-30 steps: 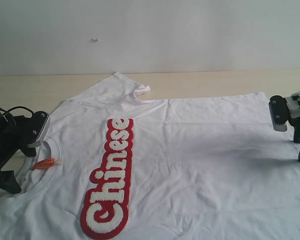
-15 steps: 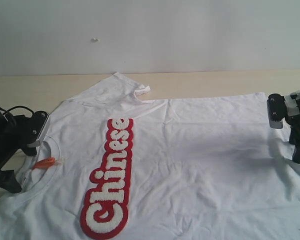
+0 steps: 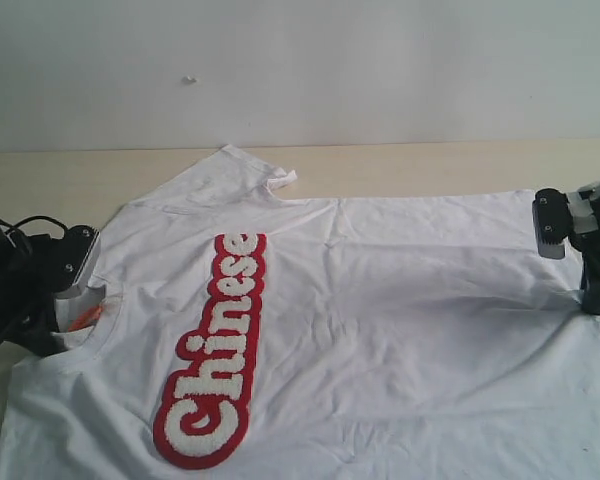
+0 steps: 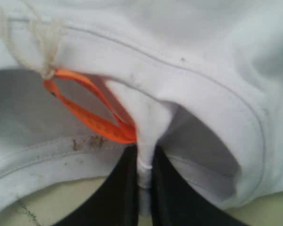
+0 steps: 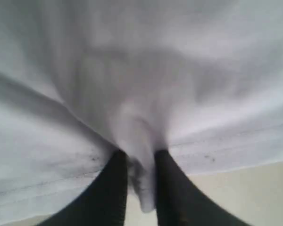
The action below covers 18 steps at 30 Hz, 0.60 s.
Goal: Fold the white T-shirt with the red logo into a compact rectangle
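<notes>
While the white T-shirt (image 3: 380,330) lies spread flat between the two claws, red logo (image 3: 215,350) face up, no fold is made: left gripper (image 4: 144,162) pinches the collar (image 4: 188,84), right gripper (image 5: 140,169) pinches the hem (image 5: 217,146); all folding remains.

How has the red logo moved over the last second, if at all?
Yes. In the exterior view the red logo has slid slightly toward the left gripper and the table's far edge; that gripper is shut on the white T-shirt's collar.

Black left gripper (image 4: 144,162), black cable loop (image 3: 35,217), grey screwed plate (image 3: 83,256); right gripper (image 5: 140,165) black, white fitting (image 3: 581,205).
</notes>
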{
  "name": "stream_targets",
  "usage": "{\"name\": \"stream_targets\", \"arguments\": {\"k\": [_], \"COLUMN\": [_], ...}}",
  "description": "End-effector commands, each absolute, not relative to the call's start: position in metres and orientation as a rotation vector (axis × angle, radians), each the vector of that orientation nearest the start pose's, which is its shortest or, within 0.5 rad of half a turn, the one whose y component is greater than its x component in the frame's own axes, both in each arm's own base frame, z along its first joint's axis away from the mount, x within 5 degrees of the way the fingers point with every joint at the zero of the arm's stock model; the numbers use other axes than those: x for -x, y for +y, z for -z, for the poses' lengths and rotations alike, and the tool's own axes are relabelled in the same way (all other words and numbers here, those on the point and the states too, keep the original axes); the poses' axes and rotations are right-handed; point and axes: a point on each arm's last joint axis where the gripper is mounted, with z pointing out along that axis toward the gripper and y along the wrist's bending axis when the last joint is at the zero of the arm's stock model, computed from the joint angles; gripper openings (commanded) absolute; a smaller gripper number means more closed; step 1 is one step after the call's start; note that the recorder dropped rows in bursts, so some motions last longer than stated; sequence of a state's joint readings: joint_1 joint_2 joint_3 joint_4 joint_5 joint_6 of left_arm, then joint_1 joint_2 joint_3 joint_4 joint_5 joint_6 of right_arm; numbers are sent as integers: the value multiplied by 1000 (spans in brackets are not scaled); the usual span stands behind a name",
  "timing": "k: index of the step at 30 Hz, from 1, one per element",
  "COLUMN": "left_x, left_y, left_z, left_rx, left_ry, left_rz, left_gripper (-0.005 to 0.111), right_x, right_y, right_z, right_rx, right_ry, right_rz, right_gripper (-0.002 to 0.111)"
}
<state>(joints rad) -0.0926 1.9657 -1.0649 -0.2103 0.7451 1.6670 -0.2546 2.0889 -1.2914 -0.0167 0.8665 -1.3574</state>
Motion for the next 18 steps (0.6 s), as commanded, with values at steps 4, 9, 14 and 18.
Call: {"name": "stream_targets", "arguments": {"k": [4,9,14,18], "left_x": [-322,-329,-334,-334], "left_y": [-36,-35,-31,-30], "left_z": [-97,-112,-134,-157], "left_rx": [2353,2354,2326,2338], "left_ry": [-2116,-2162,-2241,-2308], "left_rz": [-104,-30,109,210], "left_gripper": [0,0,0,0], "right_x": [-364,-366,-364,-361], "right_y": [-98,-99,-98,-95], "right_z": [-105,-134,-170,-194], "right_rx": [1687,1660,1614,1549], "right_ry": [2676,2620,2550,2513], "right_rz": [27,132,252,285], "right_gripper": [0,0,0,0]}}
